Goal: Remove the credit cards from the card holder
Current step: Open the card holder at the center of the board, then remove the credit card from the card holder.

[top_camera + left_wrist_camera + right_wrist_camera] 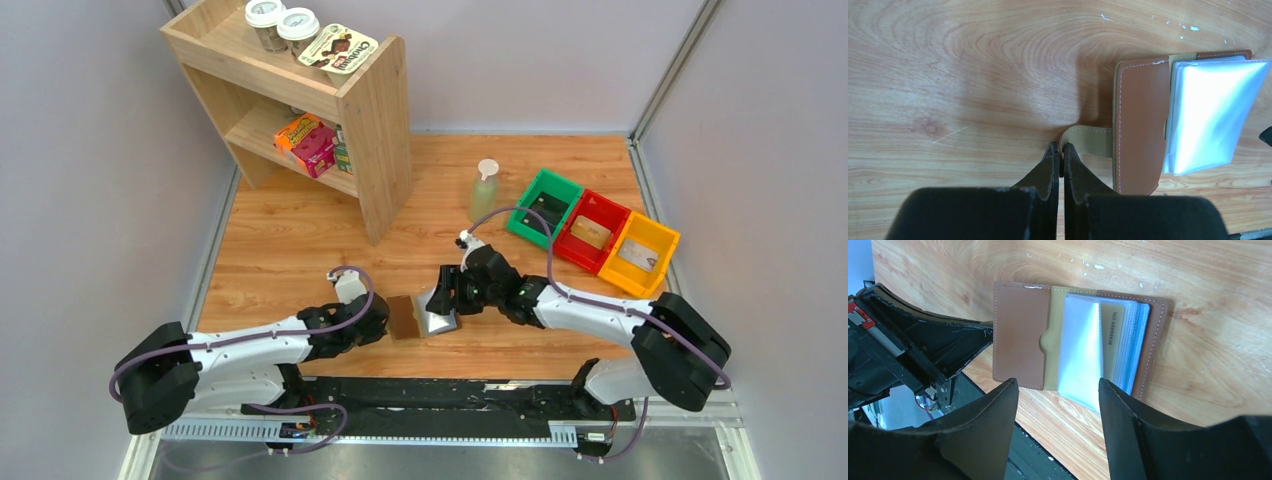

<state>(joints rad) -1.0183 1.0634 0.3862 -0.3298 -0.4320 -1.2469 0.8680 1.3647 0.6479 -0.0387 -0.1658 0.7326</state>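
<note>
The card holder (405,317) (1020,335) lies open on the wood near the table's front edge, its brown flap to the left. Clear plastic sleeves (1205,115) fan up from its right half. A tan-gold credit card (1111,335) with printed numbers sits inside one sleeve. My left gripper (1060,150) (385,322) is shut on the tip of the holder's tan snap tab (1090,141). My right gripper (1055,385) (440,300) hangs open just over the near edge of the sleeves, nothing between its fingers. More cards lie in the bins: dark (548,212), tan (590,236), pale grey (636,257).
Green (530,195), red (612,212) and yellow (662,240) bins stand in a row at the right. A small bottle (484,190) stands left of them. A wooden shelf (385,140) with boxes and cups fills the back left. The table's front edge runs just below the holder.
</note>
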